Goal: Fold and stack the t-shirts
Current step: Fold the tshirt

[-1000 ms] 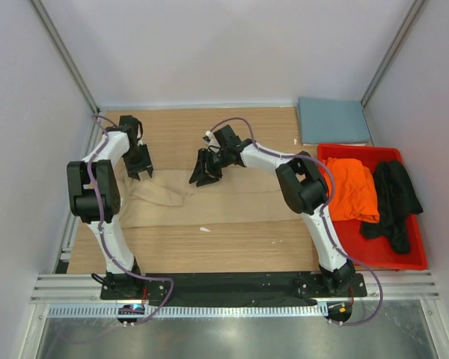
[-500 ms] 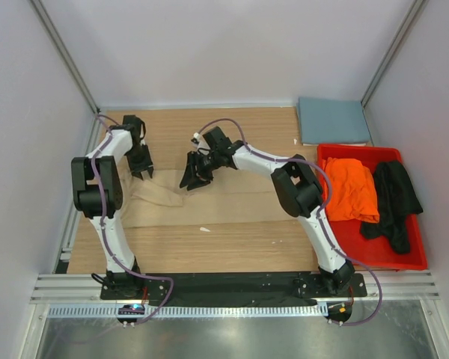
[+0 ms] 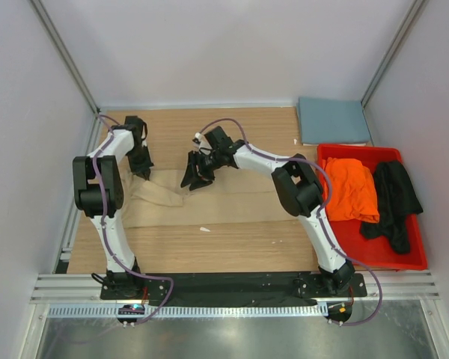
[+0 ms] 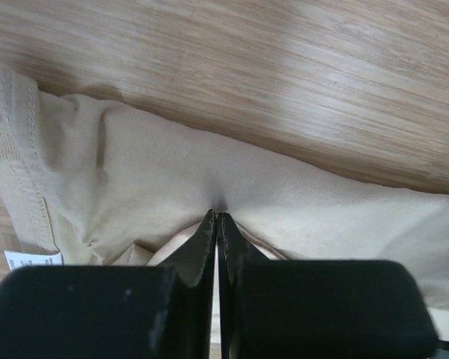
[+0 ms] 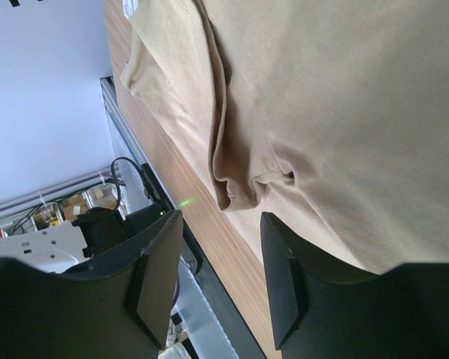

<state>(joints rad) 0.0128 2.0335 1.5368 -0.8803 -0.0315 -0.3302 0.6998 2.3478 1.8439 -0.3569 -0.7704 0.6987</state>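
The left gripper [image 4: 217, 224] is pinched closed on a pucker of the tan t-shirt [image 3: 209, 200], which lies spread across the centre-left of the top view. The right gripper [image 3: 197, 173] hangs over it with jaws part open. The cloth looks light and limp, so hems or corners are probably the best holds. At right, the red bin [image 3: 367, 247] holds the orange t-shirt [image 3: 352, 187] and the black t-shirt [image 3: 393, 198].

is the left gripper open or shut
Shut on the tan shirt: in the left wrist view the left gripper has its fingers pressed together, cloth puckered at their tips.
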